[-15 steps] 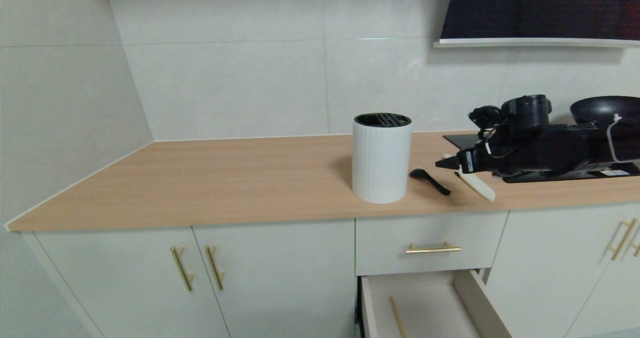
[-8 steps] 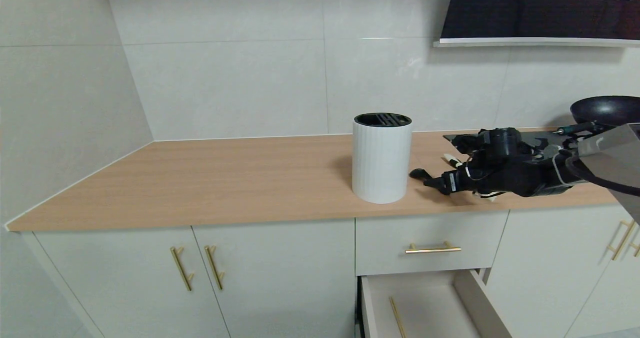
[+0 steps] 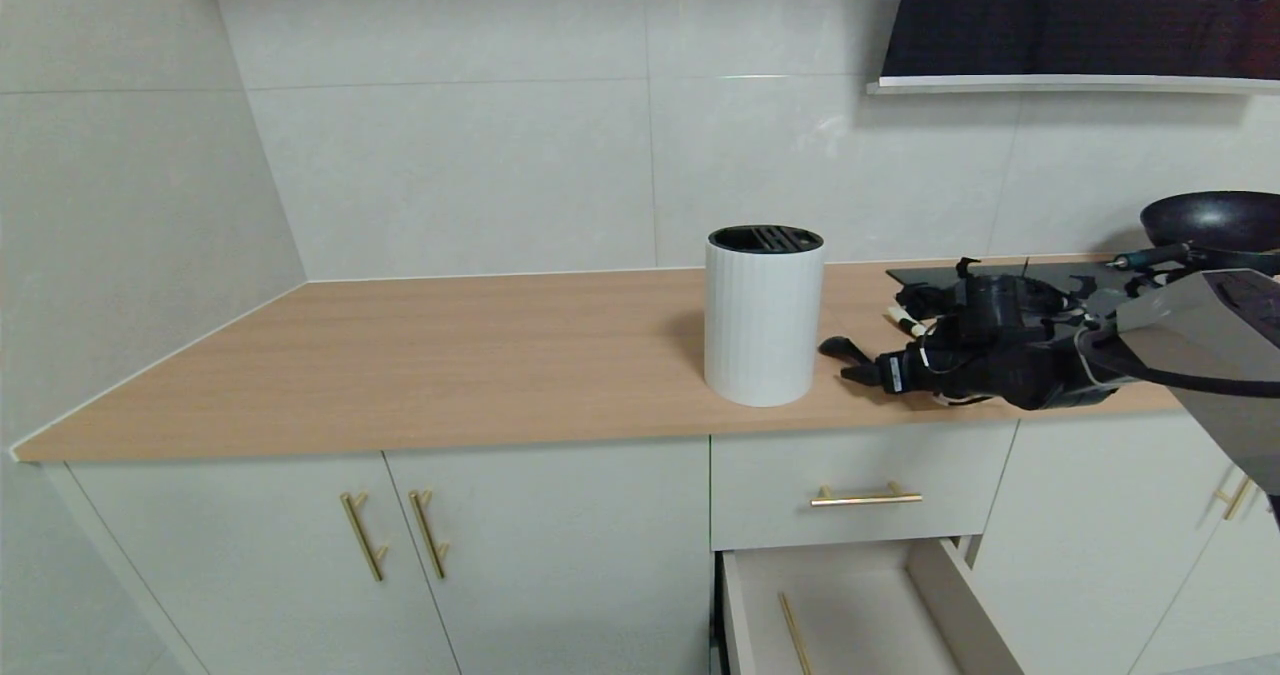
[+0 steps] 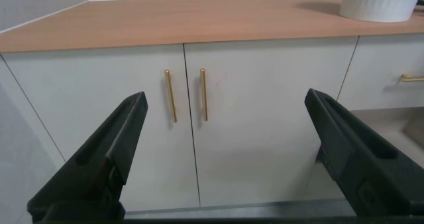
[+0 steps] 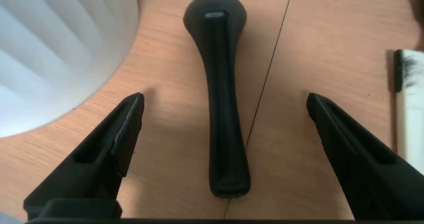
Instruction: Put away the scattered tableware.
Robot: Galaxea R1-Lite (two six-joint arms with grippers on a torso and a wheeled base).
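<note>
Presently, the wooden countertop (image 3: 450,365) carries the work. A ribbed white holder (image 3: 763,315) with a slotted black top stands upright on it. Below and to the right, a drawer (image 3: 850,605) stands pulled out with a thin stick (image 3: 795,635) lying inside.

The right gripper (image 3: 862,373) hangs low over the counter, just beside the holder. Its fingers are spread wide, one on each side of the black utensil (image 5: 218,85), and grip nothing. That utensil lies flat on the counter, its rounded end near the holder's base. A white utensil (image 5: 405,105) with a dark tip lies just beside it, on the side away from the holder.

The left gripper (image 4: 225,101) is likewise spread and empty. It faces the cabinet doors (image 4: 185,118) below the counter, well apart from the tableware.

Assessment: the step in hand is the pick-up of the black utensil. The next move calls for a short descent and a closing across the narrow handle, clear of the holder's wall.

Limitations: the arm covers most of both utensils in the head view. The white utensil is cut off in the wrist view. Whether holder or drawer is the destination cannot be determined.
</note>
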